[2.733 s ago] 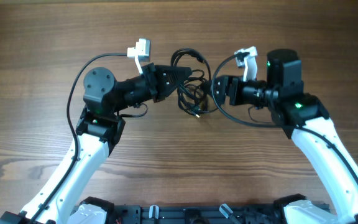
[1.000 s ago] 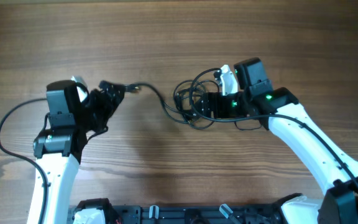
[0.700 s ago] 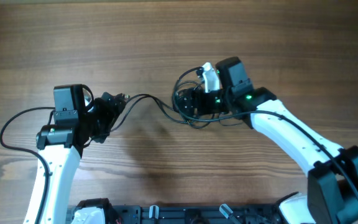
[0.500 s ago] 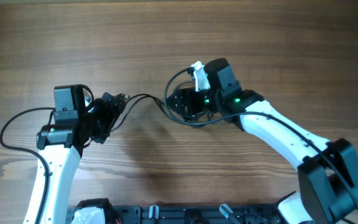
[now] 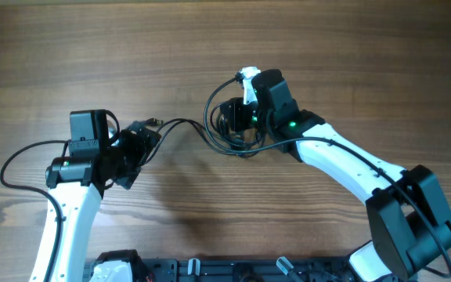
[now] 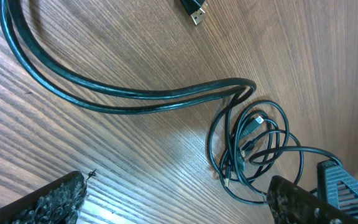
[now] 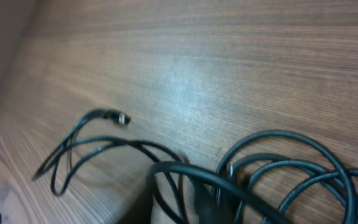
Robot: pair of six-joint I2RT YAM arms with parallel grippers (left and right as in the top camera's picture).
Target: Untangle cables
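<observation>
Quick update from where I'm standing. A couple of seconds back both claws were nose to nose over the cables point(image 5: 232, 129). Since then the left one has hauled a strand out sideways and the knot has stayed about where it was, and that strand has gone slack.

The left claw point(image 6: 176, 182) has its knobbly black fingers point(image 6: 55, 199) spread wide with nothing between them. Just ahead of it the pulled-out strand point(image 6: 185, 94) lies doubled on the wood-grain table point(image 5: 210, 47): two thin, glossy black cords side by side in one long smooth bow. Further out in front is a small plug point(image 6: 194, 10) with a metal tip, lying loose.

Ahead and off to one side of it sits the tangle point(image 6: 250, 149), several round loops of the same rubbery cord stacked on each other. The right claw point(image 5: 237, 117) is moving above it. Its fingers are nearly closed. I can't tell whether it has hold; the lump stayed put while it moved.

I reckon one cord is half free and the rest is still knotted.
</observation>
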